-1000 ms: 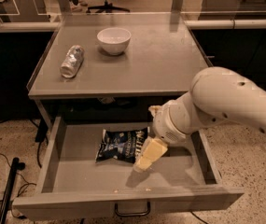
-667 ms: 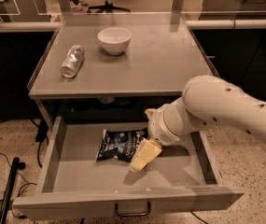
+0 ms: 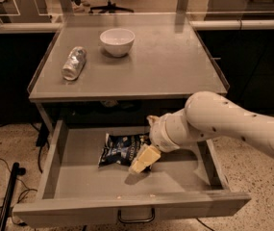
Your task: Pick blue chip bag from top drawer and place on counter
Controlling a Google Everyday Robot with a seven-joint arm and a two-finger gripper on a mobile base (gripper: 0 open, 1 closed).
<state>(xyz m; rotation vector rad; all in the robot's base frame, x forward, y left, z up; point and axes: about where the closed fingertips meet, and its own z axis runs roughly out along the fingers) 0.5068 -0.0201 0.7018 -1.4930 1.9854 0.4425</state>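
"Where is your claw?"

"My claw [image 3: 143, 160] is down inside the top drawer [image 3: 74, 179], which stands pulled wide open. It sits low over the drawer's floor, about midway between the drawer's side walls. My white arm [image 3: 223, 124] reaches in from above the drawer's right wall."

"Is it open, or closed on something?"

"It is open. It lies against the right edge of the blue chip bag [image 3: 118, 149], but it does not grip the bag."

"And the bag itself?"

"It is inside the drawer, lying flat on the floor toward the drawer's back, a little left of the middle, with its white lettering facing up. Its right end is hidden behind my claw."

"What about the counter?"

"The counter [image 3: 170, 73] sits above the drawer's back part. On it, well beyond the drawer's rear, a white bowl [image 3: 117, 41] stands upright. Above the drawer's left side a silvery foil-wrapped cylinder [image 3: 74, 62] lies on its side, apart from the bowl."

"Anything else near the drawer?"

"A thin dark wire handle [image 3: 135, 220] hangs at the middle of the drawer's front panel, and a dark pole [image 3: 7, 198] stands tilted on the floor just left of the drawer's front left corner"
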